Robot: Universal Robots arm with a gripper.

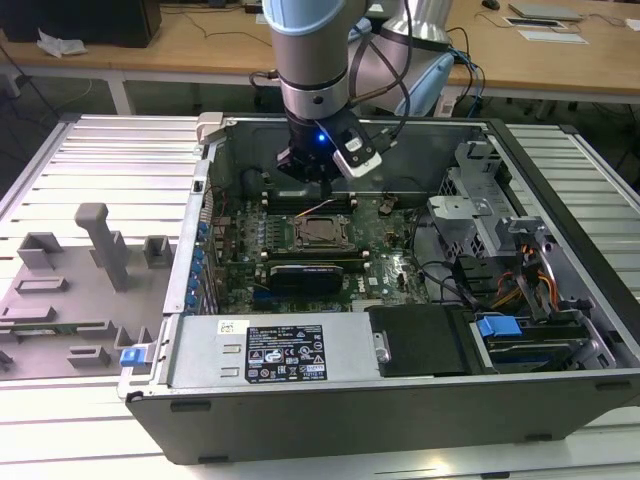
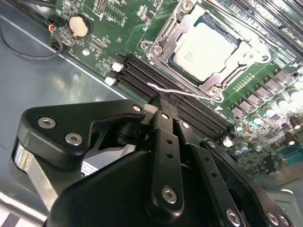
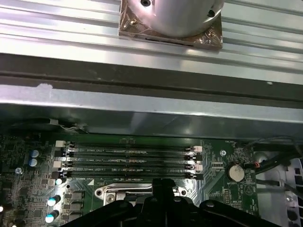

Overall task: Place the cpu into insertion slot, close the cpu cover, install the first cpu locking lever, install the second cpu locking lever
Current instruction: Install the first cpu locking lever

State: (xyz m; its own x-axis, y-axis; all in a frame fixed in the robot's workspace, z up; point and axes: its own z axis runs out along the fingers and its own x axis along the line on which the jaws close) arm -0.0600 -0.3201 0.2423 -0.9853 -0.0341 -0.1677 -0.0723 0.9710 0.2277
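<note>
One thin wire lever [image 2: 180,91] is what matters here. In the second wrist view it runs from the edge of the socket [image 3: 124,192] that faces the black memory slots [image 2: 142,71], its long axis at a slant to them, and its hooked end sits just beside the tip of the tool [image 2: 160,100]. The tool's fingers are drawn together (whether the wire is nipped between them or only touched, I cannot tell). From the tool, the chip [image 2: 203,49] lies straight past the lever, on the far side from the memory slots. The chip is seated in the socket with its silvery top up, and the cover plate [image 2: 166,38] lies flat around it, so the first two steps look done. In the exterior view the arm stands over the open computer case [image 1: 560,390], above the memory slots next to the socket.
</note>
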